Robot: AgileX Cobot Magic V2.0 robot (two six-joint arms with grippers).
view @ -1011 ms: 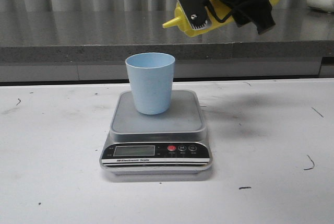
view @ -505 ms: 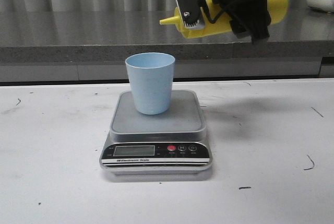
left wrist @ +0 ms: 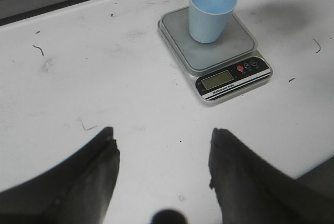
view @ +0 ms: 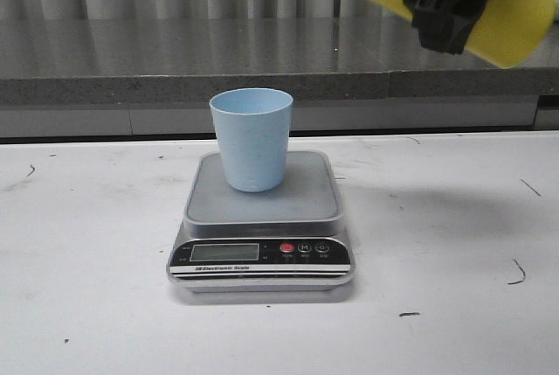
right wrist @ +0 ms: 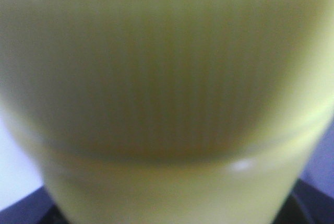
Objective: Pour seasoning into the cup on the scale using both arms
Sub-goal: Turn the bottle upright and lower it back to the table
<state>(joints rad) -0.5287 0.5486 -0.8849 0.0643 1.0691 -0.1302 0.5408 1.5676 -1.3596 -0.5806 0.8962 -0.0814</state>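
The light blue cup (view: 251, 139) stands upright on the platform of the silver-grey scale (view: 301, 204) at the table's middle. My right gripper (view: 447, 6) is shut on the yellow seasoning bottle (view: 515, 21), held tilted high at the upper right, above and to the right of the cup. Its nozzle and cap strap are out of view. In the right wrist view the bottle (right wrist: 167, 88) fills the picture and hides the fingers. My left gripper (left wrist: 162, 140) is open and empty above the white table, well short of the scale (left wrist: 219, 57) and the cup (left wrist: 211, 11).
A grey counter ledge (view: 175, 86) runs along the back of the white table (view: 87, 261). The scale's display (view: 224, 252) and buttons face the front edge. Small dark marks dot the table top.
My right gripper has carried the bottle up and to the right, away from above the cup. The nozzle and cap strap have left the front view. The cup and scale have not moved.
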